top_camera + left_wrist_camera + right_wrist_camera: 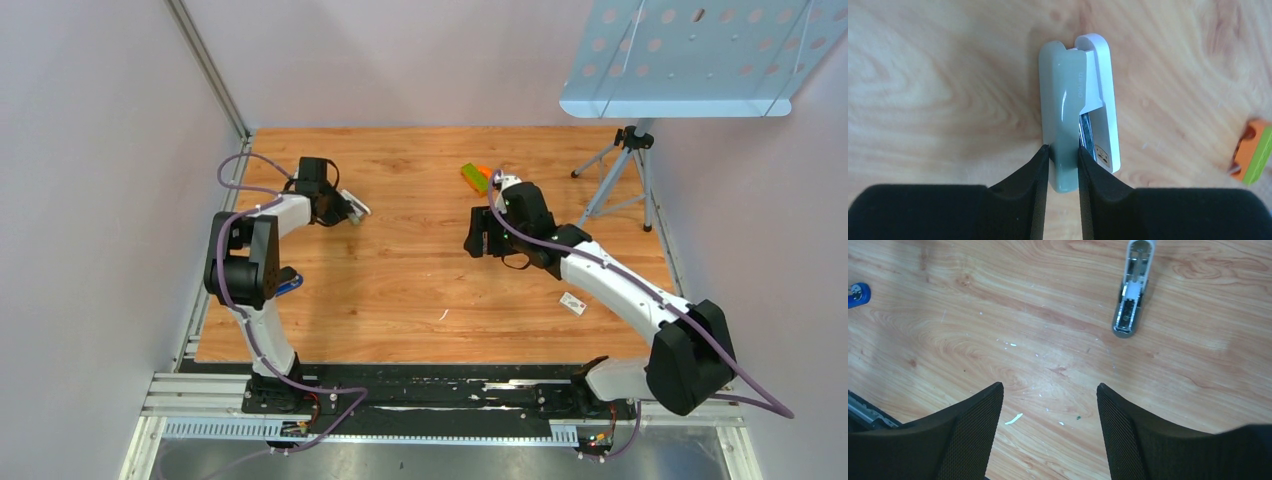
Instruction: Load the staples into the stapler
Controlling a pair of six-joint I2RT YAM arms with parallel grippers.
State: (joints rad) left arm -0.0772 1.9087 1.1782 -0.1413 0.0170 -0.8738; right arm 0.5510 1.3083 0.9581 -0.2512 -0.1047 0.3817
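Wooden table (420, 290), two arms on the near edge, both reaching in.

Left claw (1064, 150): narrow, clamped on the stapler (1068, 100). Its pads (1038, 167) bear on both flanks of the grey-green top cover at the near end. The white base sits outside the grip at 3 o'clock.

Key relation: the stapler's long axis runs straight out from the left claw toward 12 o'clock in the left wrist view. In the top view it lies roughly on a 10-to-4 line. It appears to rest on its side on the wood, with silvery metal showing between cover and base.

Right claw (1049, 387): wide and empty, bare wood between the fingers. From it the stapler lies at about 10 o'clock in the top view and well apart. In the right wrist view it is near 1 o'clock. The left arm is far the nearer.

Smaller items:
- Orange-and-green item (475, 176), near the right claw at 12 o'clock.
- Blue item (289, 285), by the left arm.
- White box (573, 302), beside the right forearm.

Staples: not made out in any view, so I cannot tell where they lie. Judgement: the right claw has to find them before anything goes in.
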